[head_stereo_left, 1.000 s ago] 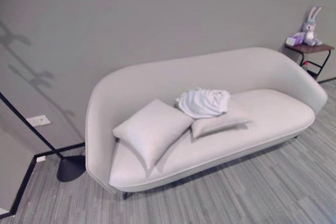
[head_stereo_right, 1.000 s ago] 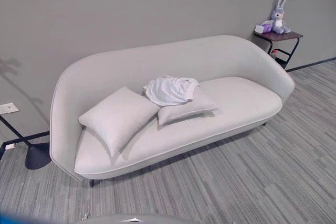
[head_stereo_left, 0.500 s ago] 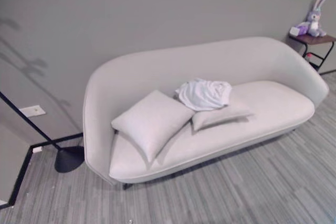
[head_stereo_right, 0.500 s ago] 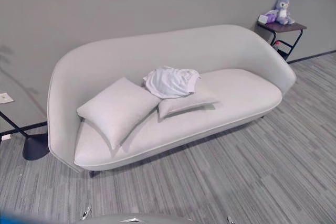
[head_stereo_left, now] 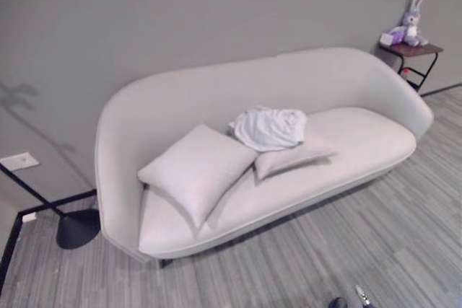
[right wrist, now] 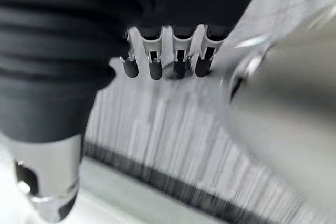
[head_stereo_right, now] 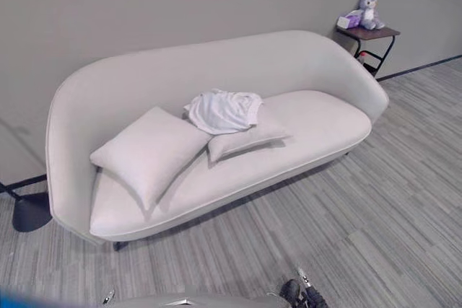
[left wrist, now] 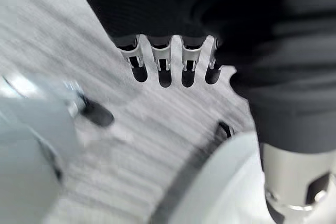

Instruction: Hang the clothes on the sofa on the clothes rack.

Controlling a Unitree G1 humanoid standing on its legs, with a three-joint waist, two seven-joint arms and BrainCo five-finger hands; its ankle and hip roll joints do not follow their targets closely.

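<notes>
1. Grey wall (head_stereo_left: pixel 180 12) behind, striped grey floor (head_stereo_left: pixel 361 250) in front, pale curved sofa (head_stereo_left: pixel 180 99) as the landmark between them, backed close against the wall.
2. Left of the sofa, on the floor: round dark base (head_stereo_left: pixel 78 227) with a thin black pole rising leftward from it, possibly the foot of the clothes rack, though too little visible to be sure.
3. On the sofa's left half: large square cushion (head_stereo_left: pixel 196 171), propped on a corner and leaning against the backrest.
4. Near the sofa's middle: flatter second cushion (head_stereo_left: pixel 292 158), lying on the seat and touching the large one.
5. On top of that flat cushion, resting against the backrest: white garment (head_stereo_left: pixel 268 128), crumpled in a loose heap, as if dropped rather than folded. Task item; not yet picked up, well apart from both hands.
6. Right of the sofa, by the wall: small dark side table (head_stereo_left: pixel 411 50) carrying a plush rabbit (head_stereo_left: pixel 413 18) and a small pale box beside it.
7. Left hand (left wrist: pixel 170 59), seen from its wrist camera: fingers straight and relaxed, pointing down over the floor, holding nothing.
8. Right hand (right wrist: pixel 165 59), seen from its wrist camera: likewise uncurled and empty, hanging at the side over the floor.
9. Judged stage: approach only; reaching the garment calls for stepping closer to the sofa's middle first.
</notes>
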